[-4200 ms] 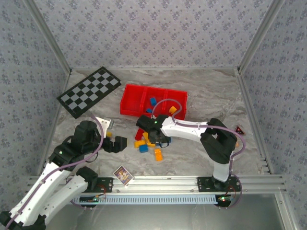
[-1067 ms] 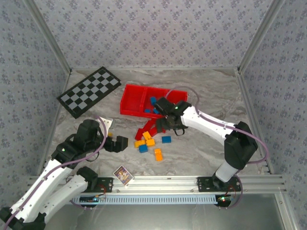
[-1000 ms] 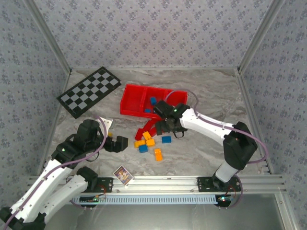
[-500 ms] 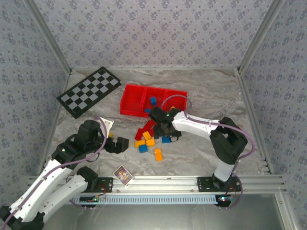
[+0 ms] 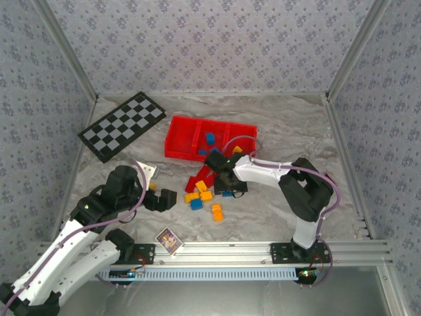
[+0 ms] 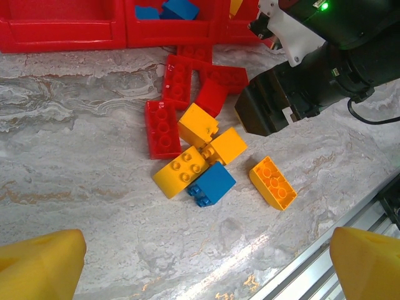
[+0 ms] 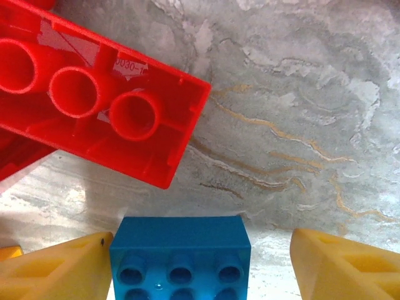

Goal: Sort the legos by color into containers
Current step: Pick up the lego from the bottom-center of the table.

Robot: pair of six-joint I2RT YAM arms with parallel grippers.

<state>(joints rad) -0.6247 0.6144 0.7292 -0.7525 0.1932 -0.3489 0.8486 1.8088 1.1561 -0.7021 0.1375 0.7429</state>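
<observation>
In the top external view, the right gripper [image 5: 228,186] is hanging low over a blue lego [image 5: 226,193] at the 3 o'clock edge of the loose legos [image 5: 200,192]. These are lying on the marble table [image 5: 289,125] just at 6 o'clock of the red tray [image 5: 181,141], where two blue bricks are sitting in the middle compartment [image 5: 209,139] and a yellow one at the 3 o'clock end. The left gripper [image 5: 164,197] is waiting at 9 o'clock of the pile. In the left wrist view, the left gripper [image 6: 201,265] is holding its yellow fingers [image 6: 37,265] wide apart with nothing between them, above red, yellow, orange and blue bricks. In the right wrist view, the right gripper [image 7: 194,269] is spread open and straddling the blue lego [image 7: 181,253], with an upturned red brick [image 7: 100,106] at 11 o'clock, apart from it. The step in hand appears to be picking up this blue one. Next, the fingers need closing squarely on it, then lifting it toward 12 o'clock to the compartment holding the blues.
</observation>
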